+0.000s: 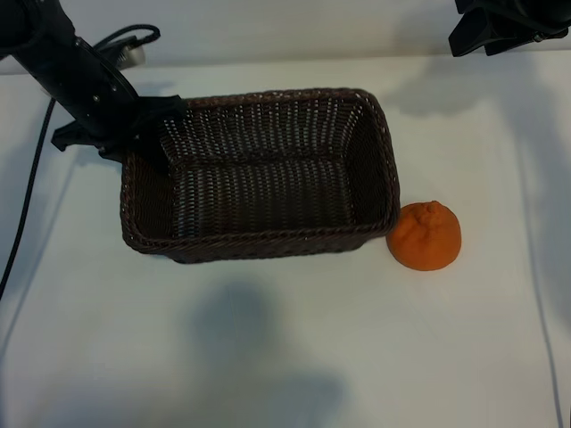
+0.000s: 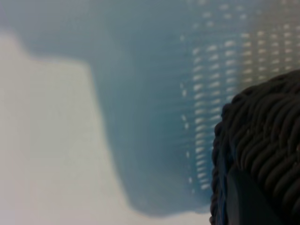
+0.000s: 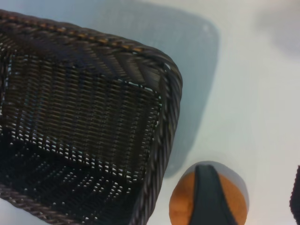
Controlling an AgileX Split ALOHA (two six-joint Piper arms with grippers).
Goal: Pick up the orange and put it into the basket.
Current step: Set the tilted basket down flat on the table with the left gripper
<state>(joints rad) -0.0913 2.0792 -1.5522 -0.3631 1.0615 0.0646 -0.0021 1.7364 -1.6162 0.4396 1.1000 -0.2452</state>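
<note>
At the table's (image 1: pixel 268 357) far left, my left gripper (image 1: pixel 134 134) clamps the basket's (image 1: pixel 259 236) corner rim, while my right gripper (image 3: pixel 248 197) hangs open above the orange (image 1: pixel 426 236) touching the basket's right wall.

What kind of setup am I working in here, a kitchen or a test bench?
Most likely a lab test bench: a plain white tabletop holding only a wicker basket and an orange, with a black cable trailing along the left arm's side.
</note>
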